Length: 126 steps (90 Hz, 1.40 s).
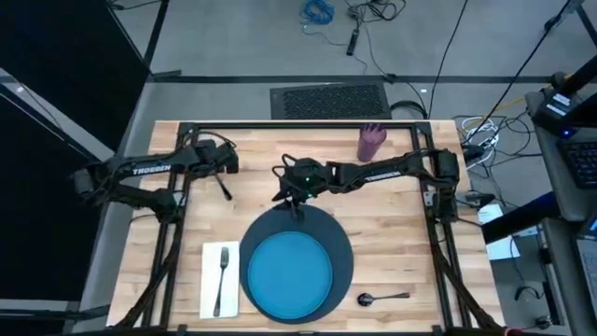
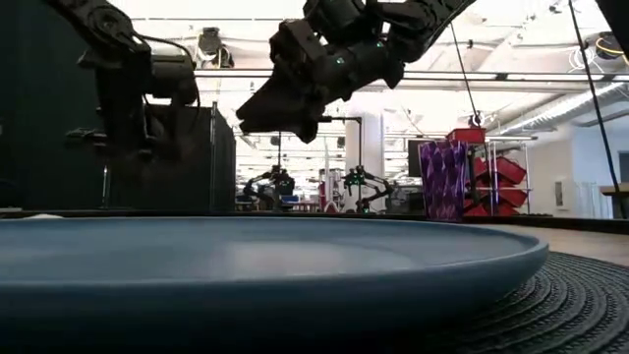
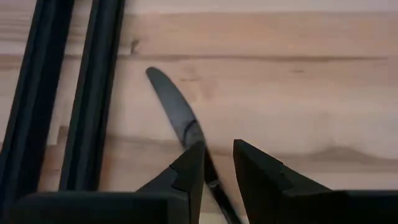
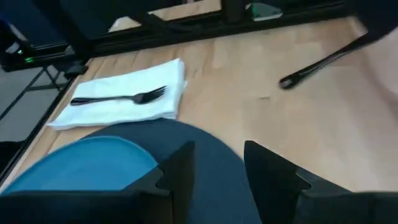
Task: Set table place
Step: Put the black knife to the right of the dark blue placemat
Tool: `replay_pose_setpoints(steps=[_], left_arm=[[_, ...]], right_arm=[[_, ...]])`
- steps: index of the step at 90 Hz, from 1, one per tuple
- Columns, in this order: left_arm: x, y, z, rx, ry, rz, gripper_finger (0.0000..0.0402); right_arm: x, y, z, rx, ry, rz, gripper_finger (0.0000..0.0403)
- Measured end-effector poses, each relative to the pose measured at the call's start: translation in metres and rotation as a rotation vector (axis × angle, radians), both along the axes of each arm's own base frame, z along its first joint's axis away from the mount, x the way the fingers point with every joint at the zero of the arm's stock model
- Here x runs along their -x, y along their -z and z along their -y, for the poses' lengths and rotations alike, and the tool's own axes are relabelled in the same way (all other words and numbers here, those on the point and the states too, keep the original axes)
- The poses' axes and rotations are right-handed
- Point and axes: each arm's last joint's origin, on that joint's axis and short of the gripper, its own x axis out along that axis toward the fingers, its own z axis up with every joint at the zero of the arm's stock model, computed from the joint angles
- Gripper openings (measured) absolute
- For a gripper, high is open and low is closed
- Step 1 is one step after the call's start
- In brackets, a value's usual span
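The dark slate-blue charger [image 1: 341, 245] lies near the table's front edge with the bright blue plate [image 1: 287, 273] on it. Left of it the white napkin [image 1: 211, 291] lies flat with the dark fork [image 1: 222, 271] on top. The spoon [image 1: 382, 298] lies right of the charger. The purple cup [image 1: 371, 142] stands at the far edge. The knife [image 3: 171, 102] lies on the wood at the far left. My left gripper [image 3: 217, 168] hangs open just above the knife's handle. My right gripper [image 4: 217, 168] hovers open above the charger's far rim [image 4: 205, 146].
Black frame bars [image 3: 93, 93] run along the table's edges beside the knife. Bare wood [image 1: 401, 224] shows between the cup and the spoon, right of the charger. The low view has the plate [image 2: 246, 256] filling its foreground.
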Motion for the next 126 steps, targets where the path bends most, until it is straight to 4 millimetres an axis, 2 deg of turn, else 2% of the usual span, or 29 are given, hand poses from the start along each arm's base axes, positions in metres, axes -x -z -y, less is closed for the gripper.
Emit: replay_pose_setpoints(steps=[24,45,66,78,101,117,126], left_arm=[[-0.008,0.026,-0.006,0.061,-0.006,-0.124,0.0072],[-0.010,0.039,-0.008,0.095,-0.006,-0.180,0.0072],[-0.013,0.053,-0.004,0.101,0.013,-0.117,0.0072],[-0.019,0.054,0.002,0.086,0.018,-0.083,0.0072],[-0.054,0.046,0.013,0.072,0.159,0.159,0.0072],[-0.073,0.042,0.016,0.055,0.238,0.338,0.0072],[-0.092,0.036,0.015,-0.004,0.399,0.487,0.0072]], right_arm=[[0.001,0.001,0.006,-0.004,0.012,-0.010,0.0125],[0.003,0.005,0.005,0.004,0.000,-0.053,0.0125],[0.005,0.007,0.005,0.003,-0.001,-0.076,0.0125],[0.006,0.008,0.005,0.001,-0.004,-0.095,0.0125],[0.008,0.006,0.008,0.000,0.006,-0.098,0.0125],[0.017,-0.013,0.014,0.001,0.025,-0.086,0.0125],[0.022,-0.024,0.016,0.001,0.032,-0.081,0.0125]])
